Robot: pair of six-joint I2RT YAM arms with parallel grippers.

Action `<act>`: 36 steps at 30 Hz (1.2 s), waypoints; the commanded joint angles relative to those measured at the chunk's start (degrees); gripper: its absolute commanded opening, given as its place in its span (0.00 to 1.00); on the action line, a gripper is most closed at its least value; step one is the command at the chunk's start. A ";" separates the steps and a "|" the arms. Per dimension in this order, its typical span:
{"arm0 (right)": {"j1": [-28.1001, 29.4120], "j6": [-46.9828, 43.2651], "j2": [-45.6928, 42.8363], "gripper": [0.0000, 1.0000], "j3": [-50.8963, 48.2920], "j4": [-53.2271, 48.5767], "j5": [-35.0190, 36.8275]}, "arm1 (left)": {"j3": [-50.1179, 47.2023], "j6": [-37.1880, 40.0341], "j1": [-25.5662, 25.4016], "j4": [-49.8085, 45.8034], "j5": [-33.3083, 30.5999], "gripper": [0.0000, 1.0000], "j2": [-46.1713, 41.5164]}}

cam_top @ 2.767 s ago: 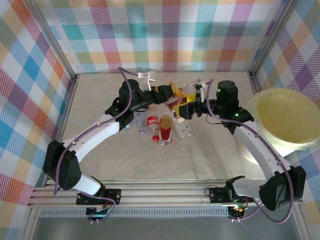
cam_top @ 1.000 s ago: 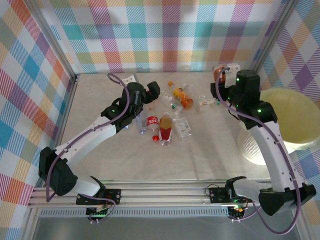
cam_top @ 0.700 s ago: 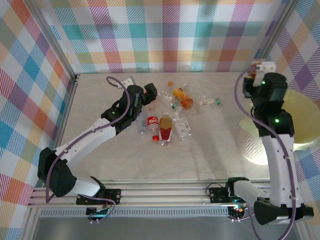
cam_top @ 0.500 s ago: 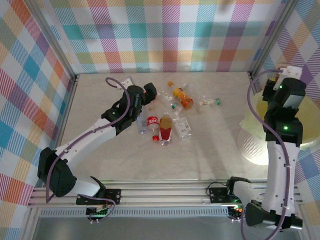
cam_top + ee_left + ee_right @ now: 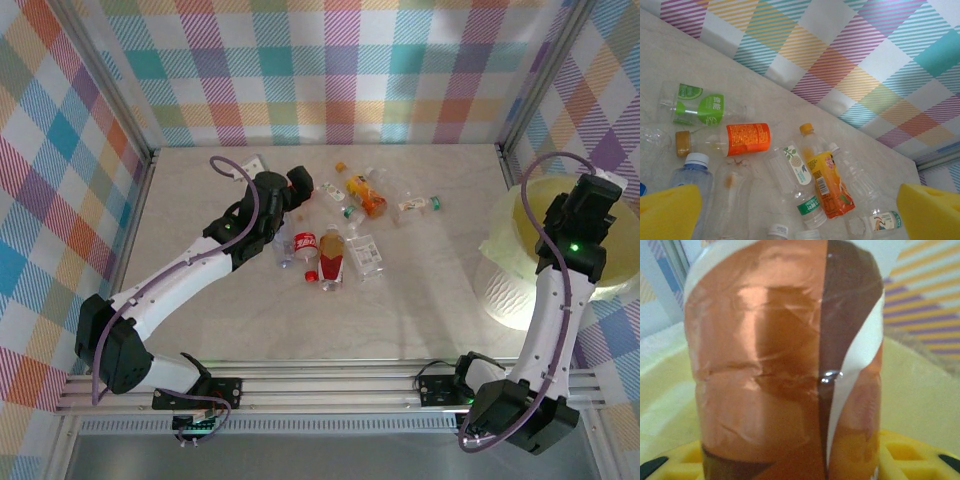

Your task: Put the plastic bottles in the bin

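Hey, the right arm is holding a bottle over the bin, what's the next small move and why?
Probably open the right gripper and let the bottle drop. From above the gripper sits over the bin, and its wrist view shows the bin's pale inside behind the held bottle.

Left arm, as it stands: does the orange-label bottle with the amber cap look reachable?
Likely yes. The left pincer is open and empty, and the orange-label bottle lies flat on the table ahead of it, nothing over it. A crushed clear bottle crowds its near side, so closing cleanly may be tight.
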 commanded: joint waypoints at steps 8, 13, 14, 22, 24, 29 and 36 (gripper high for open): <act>-0.77 5.04 0.51 0.51 -3.51 2.87 -3.29 | -7.08 0.32 0.70 -1.32 -0.38 1.00 -3.57; -0.77 5.64 -0.40 0.68 -3.91 3.30 -3.93 | -11.41 -1.83 2.38 -1.48 -1.02 1.00 -6.45; -0.77 5.81 -0.81 0.71 -4.10 3.69 -3.74 | -12.08 -2.27 2.70 -1.46 -1.23 1.00 -6.91; -0.77 6.37 -3.40 0.86 -4.39 4.68 -4.16 | -17.26 -5.51 6.28 1.24 1.34 1.00 -9.75; -0.68 6.75 -3.65 0.93 -4.48 4.78 -4.85 | -17.38 -5.65 6.79 1.33 1.85 1.00 -9.71; -0.08 7.28 -5.47 1.00 -3.77 4.36 -8.67 | -17.52 -5.96 7.54 1.08 2.54 1.00 -9.39; 6.30 7.84 -6.43 1.00 0.58 -0.13 -13.23 | -17.69 -8.21 9.22 -3.27 2.57 1.00 -9.13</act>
